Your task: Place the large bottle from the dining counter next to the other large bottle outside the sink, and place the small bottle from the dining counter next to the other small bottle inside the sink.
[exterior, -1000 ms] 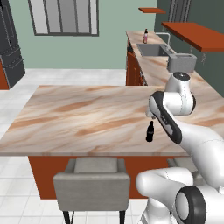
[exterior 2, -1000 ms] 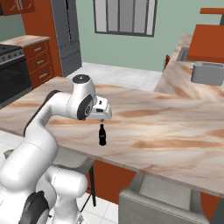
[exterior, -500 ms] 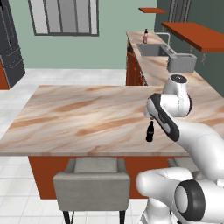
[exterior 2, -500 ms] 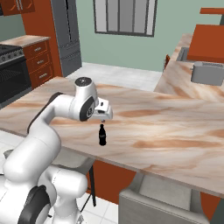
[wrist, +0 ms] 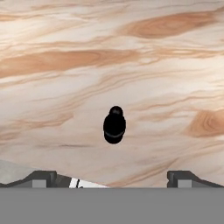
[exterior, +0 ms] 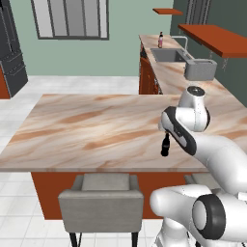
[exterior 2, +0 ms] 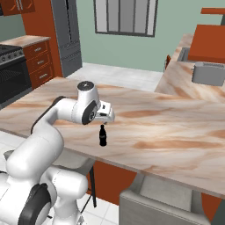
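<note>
Small bottle (wrist: pixel 114 125) stands upright on the dining counter (exterior: pixel 87 130), close to the counter's near edge and toward its right end in the left base view (exterior: pixel 165 144). We see it from above in the hand view: a black round body with the cap toward the top, alone on the marbled slab. Our gripper (wrist: pixel 111 177) hangs straight above it, jaws spread wide, with one fingertip (wrist: pixel 41 178) at the left and the other at the right of the bottom edge, and the bottle sits between them but farther out, touched by neither. In the right base view the bottle (exterior 2: pixel 103 135) is just below the white hand (exterior 2: pixel 104 115), with a small gap between cap and hand.

Far off, along the worktop (exterior: pixel 173 77) at the right, we see the sink (exterior: pixel 168 55) with its curved tap (exterior: pixel 181 42). A dark bottle with red on it (exterior: pixel 160 40) stands beside the sink's far left corner, on the worktop. A grey toaster (exterior: pixel 199 70) sits nearer on that same worktop. A grey stool (exterior: pixel 101 205) is tucked under the counter's near side.
</note>
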### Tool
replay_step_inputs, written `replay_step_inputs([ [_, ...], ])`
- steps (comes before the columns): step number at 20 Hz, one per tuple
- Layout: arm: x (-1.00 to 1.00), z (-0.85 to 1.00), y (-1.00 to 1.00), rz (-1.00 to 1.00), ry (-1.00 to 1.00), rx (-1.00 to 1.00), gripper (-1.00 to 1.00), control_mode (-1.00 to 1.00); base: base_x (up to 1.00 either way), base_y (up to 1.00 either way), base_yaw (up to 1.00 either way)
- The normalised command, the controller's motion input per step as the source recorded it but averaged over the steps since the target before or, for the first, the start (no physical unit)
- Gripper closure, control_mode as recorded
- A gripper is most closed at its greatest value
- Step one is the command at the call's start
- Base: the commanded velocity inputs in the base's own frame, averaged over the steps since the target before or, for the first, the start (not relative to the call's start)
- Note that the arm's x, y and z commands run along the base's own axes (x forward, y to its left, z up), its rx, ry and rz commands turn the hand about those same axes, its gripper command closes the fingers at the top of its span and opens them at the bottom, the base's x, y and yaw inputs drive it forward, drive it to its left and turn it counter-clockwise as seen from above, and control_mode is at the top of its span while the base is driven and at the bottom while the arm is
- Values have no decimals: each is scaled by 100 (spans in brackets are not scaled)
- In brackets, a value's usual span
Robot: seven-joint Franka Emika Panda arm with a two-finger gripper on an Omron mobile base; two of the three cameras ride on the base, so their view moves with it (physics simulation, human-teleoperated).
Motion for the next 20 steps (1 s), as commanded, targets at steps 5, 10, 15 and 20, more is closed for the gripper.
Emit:
replay_step_inputs([
  [5,11,-15,0,0,-2,0,-100,-100,0,0,0],
  [10,8,-16,-1,0,0,0,-100,-100,0,0,0],
  [15,1,-12,-1,-1,0,0,-100,-100,0,0,0],
  [20,0,-7,0,-1,0,0,-100,-100,0,0,0],
])
